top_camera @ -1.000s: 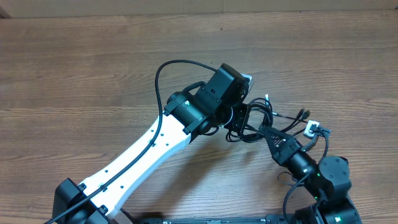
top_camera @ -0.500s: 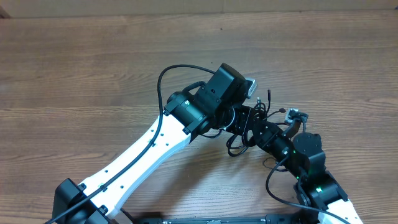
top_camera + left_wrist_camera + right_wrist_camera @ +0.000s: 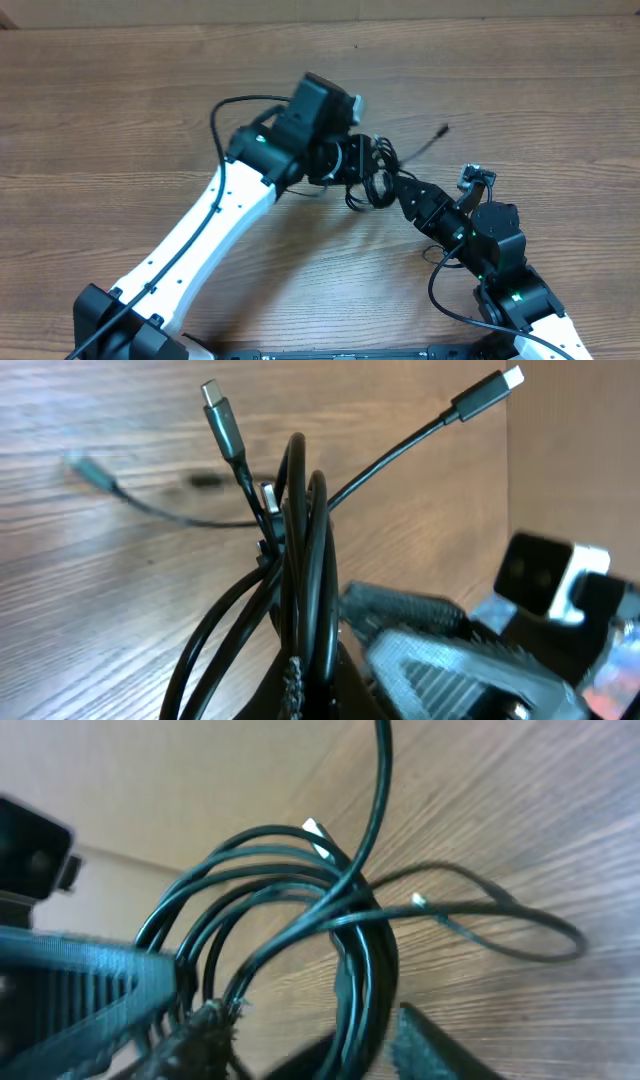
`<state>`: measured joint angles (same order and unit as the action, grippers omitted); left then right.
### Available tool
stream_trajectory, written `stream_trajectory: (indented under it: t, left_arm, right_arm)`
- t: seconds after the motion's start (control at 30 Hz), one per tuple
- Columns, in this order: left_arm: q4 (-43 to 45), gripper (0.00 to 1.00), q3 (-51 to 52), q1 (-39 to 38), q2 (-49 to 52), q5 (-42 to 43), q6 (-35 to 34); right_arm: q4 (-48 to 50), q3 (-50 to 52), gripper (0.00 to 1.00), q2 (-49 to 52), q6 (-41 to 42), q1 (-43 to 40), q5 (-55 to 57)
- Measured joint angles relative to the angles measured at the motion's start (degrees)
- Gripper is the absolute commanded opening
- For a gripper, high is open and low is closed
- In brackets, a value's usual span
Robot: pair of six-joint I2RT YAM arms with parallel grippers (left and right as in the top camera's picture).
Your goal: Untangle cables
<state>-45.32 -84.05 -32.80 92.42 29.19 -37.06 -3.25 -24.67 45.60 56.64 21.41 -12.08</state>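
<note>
Looking down on a brown wood-grain table (image 3: 120, 90), with a strip of beige wall (image 3: 300, 8) along the far edge. Count: two white-and-black arms, one knot of thin black cables (image 3: 300, 560), and four plug ends (image 3: 222, 415) I can pick out poking from it, one of them blurry. No way to count the strands themselves. The knot sits roughly mid-table, right where the two arms meet. Up close, the left gripper (image 3: 355, 165) is clamped tight on the bundle. The right gripper (image 3: 398, 188) has its jaws parted, with loops running through the gap. Both wrists flank the tangle and leave most of it in view from above; one loose end (image 3: 432, 135) sticks out toward the far side.
</note>
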Motion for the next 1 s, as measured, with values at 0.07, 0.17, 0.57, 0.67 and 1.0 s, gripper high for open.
stream_trajectory:
  t: [0.07, 0.17, 0.57, 0.67, 1.0]
  left_arm:
    - [0.17, 0.04, 0.0, 1.09, 0.0, 0.0, -0.52]
    - [0.15, 0.04, 0.0, 1.73, 0.0, -0.26, -1.97]
    - [-1.53, 0.04, 0.0, 1.81, -0.02, -11.13, -24.24]
    - [-4.09, 0.04, 0.0, 1.81, -0.02, -13.4, -32.68]
    - [-7.72, 0.04, 0.0, 1.81, -0.07, -16.57, -47.58]
  right_arm:
    - [-0.07, -0.5, 0.6, 0.0, -0.11, 0.0, -0.74]
    - [-0.04, -0.96, 0.7, 0.0, 0.07, 0.0, -2.91]
    - [-3.15, -1.07, 0.9, 0.07, 5.64, 0.02, -15.82]
    - [-4.61, -1.07, 0.89, 0.48, 6.08, 0.22, -16.2]
    - [4.79, -1.16, 0.89, 8.76, 6.49, 7.32, -10.58]
